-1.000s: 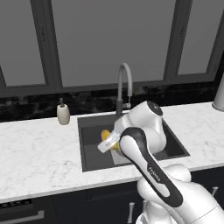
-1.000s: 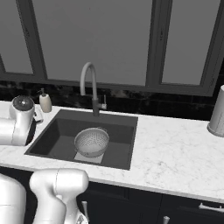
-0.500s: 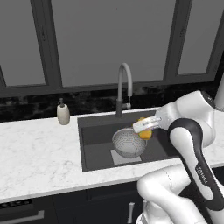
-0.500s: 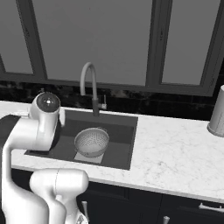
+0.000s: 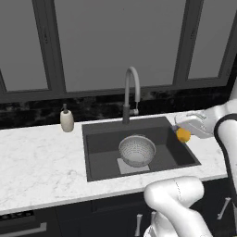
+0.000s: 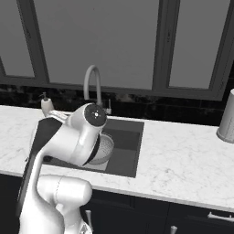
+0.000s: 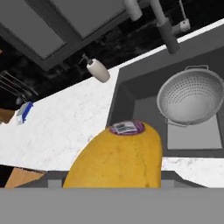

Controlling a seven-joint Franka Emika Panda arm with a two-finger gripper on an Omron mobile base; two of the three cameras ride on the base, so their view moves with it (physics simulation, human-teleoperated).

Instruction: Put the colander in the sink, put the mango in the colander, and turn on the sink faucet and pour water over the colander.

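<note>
The silvery colander (image 5: 137, 150) sits upright on the floor of the dark sink (image 5: 99, 143), below the arched sink faucet (image 5: 131, 92). My gripper (image 5: 180, 131) hangs near the sink's left side, shut on the orange-yellow mango (image 5: 183, 135). In the hand view the mango (image 7: 118, 157), with a sticker on top, hides the fingertips; the colander (image 7: 191, 96) lies beyond it to the right, empty, inside the sink (image 7: 140, 109). From the right base my arm covers part of the colander (image 6: 106, 148). No water runs from the faucet (image 6: 93, 82).
A cream soap bottle (image 5: 67, 120) stands on the marble counter left of the sink, against the dark backsplash. A grey canister (image 6: 227, 119) stands at the counter's far right. A small blue item (image 7: 25, 111) lies further along the counter.
The arm has drawn back towards my base, still on the sink's left side, carrying the mango with it. The colander has stayed put.
</note>
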